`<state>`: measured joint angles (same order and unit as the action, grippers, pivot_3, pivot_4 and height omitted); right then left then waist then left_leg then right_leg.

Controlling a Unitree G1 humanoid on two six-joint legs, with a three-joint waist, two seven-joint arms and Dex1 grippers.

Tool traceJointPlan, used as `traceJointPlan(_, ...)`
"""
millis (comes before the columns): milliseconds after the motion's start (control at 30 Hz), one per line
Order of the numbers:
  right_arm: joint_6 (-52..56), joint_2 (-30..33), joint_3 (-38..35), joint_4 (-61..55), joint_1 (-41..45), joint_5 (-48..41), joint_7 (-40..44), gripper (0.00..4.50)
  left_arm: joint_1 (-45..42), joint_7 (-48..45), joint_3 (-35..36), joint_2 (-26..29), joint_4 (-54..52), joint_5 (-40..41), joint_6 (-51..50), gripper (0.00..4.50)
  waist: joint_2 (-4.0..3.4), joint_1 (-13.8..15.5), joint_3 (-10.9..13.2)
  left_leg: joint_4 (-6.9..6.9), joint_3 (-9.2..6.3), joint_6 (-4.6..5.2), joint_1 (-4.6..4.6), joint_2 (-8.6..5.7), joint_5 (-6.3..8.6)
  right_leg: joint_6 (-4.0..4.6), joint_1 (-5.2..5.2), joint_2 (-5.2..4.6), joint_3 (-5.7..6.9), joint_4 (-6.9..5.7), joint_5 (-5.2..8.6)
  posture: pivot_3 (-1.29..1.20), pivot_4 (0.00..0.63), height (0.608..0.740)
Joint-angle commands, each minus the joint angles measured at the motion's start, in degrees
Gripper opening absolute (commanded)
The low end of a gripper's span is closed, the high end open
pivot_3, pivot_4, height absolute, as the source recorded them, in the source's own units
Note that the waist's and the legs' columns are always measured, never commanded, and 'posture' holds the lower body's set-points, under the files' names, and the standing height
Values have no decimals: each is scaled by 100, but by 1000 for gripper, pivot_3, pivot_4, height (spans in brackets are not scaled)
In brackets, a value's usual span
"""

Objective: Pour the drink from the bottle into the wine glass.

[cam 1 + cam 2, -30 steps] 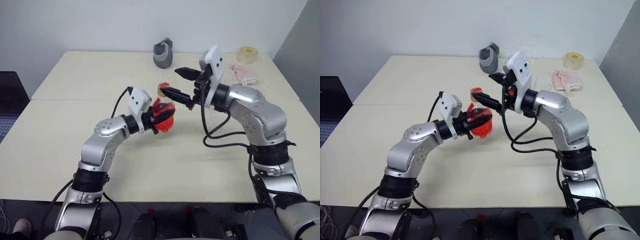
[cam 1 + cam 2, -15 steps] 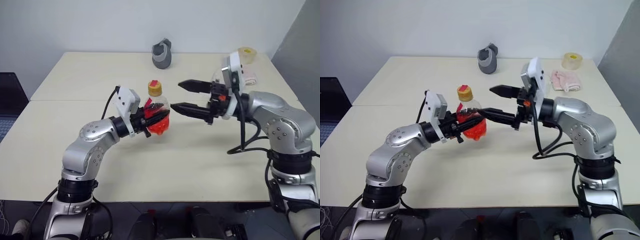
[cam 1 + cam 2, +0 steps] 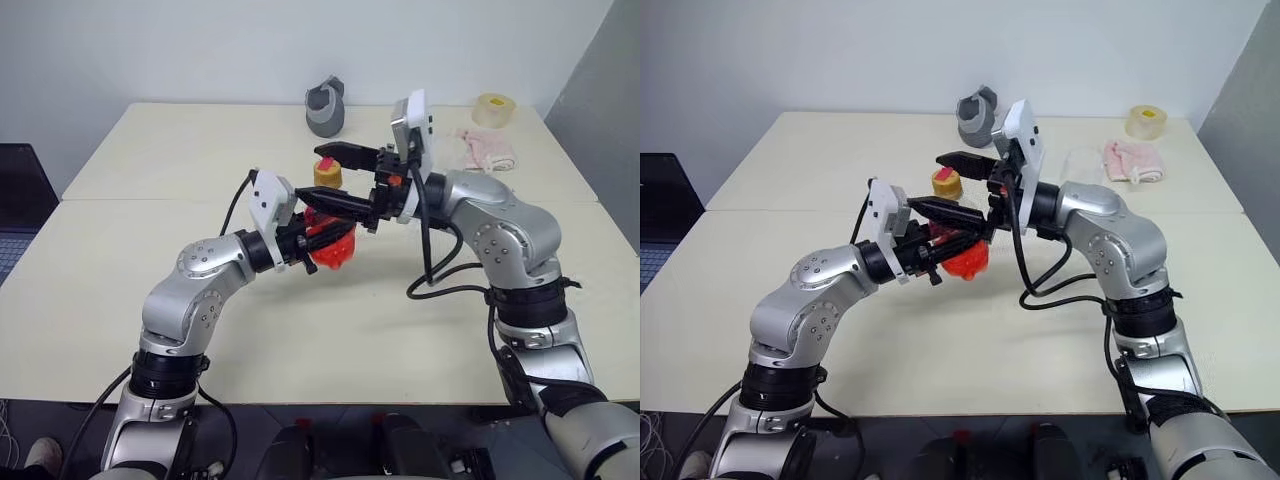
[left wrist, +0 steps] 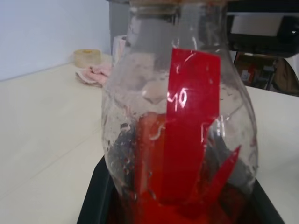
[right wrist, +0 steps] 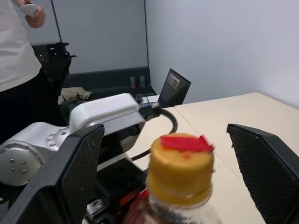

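a: left gripper (image 3: 318, 238) — status?

b: clamped on the bulbous base of the bottle (image 3: 327, 232), held upright above the table (image 3: 150, 160). in the left wrist view the black fingers press the lower sides of the clear plastic, and the red label strip faces the camera.

a: the drink (image 4: 187, 212)?

b: bright red, pooled low in the base. the upper body and neck are clear.

a: cap?

b: yellow cap (image 5: 181, 163) with a red tab on top, on the neck.

a: right gripper (image 3: 316, 175)?

b: fingers spread wide, pointing toward the robot's left, level with the top of the bottle. in the right wrist view the 2 fingers (image 5: 79, 172) flank the cap, 1 on each side, neither touching it.

a: wine glass (image 3: 1081, 163)?

b: faint clear shape on the far right part of the table, just beside the pink cloth (image 3: 487, 148), well apart from the bottle. cannot tell more about it.

a: anything else on the table?

b: grey jug (image 3: 325, 105) at the far edge, tape roll (image 3: 494, 108) in the far right corner. a person (image 5: 18, 56) in a white top stands in the background of the right wrist view.
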<state>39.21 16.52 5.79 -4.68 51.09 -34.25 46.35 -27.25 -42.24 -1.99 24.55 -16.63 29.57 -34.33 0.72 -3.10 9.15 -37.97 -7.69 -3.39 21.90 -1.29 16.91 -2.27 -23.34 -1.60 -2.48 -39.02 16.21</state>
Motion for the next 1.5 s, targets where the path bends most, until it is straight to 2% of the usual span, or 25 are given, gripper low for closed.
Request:
traceJointPlan(33, -176, -8, -54, -26, 232, 43, 108, 4485, 33, -73, 83, 60, -436, 198, 27, 1402, 0, 0, 0, 0, 0, 0, 0, 1, 0, 0, -1, 0, 0, 0, 0, 0, 150, 740)
traceJointPlan(367, 8, 280, -246, -181, 187, -43, 149, 4485, 277, -39, 158, 162, -585, 236, 4, 1402, -1, 4, 0, 0, 0, 1, 0, 1, 1, 0, -1, 0, 0, 0, 0, 0, 150, 740)
traceJointPlan(933, 349, 1384, -612, -795, -502, -336, 441, 4485, 304, -30, 246, 276, -536, 256, 70, 1402, 0, 27, 0, 0, 4, 10, 1, 0, 5, 0, 1, -1, 0, 1, 0, 0, 150, 740)
traceJointPlan(1200, 446, 965, -439, -962, -309, -498, 208, 4485, 188, -50, 188, 227, -400, 217, 117, 1402, 0, 26, 0, 0, 3, 8, 1, 1, 5, 0, 1, 0, 0, 1, 0, 0, 150, 740)
traceJointPlan(1500, 62, 322, -186, -498, 54, -89, -22, 4485, 154, -43, 116, 147, -413, 212, 101, 1402, 0, 24, 0, 0, 1, 3, 0, 0, 2, 0, 1, 0, 1, 1, 0, 0, 150, 740)
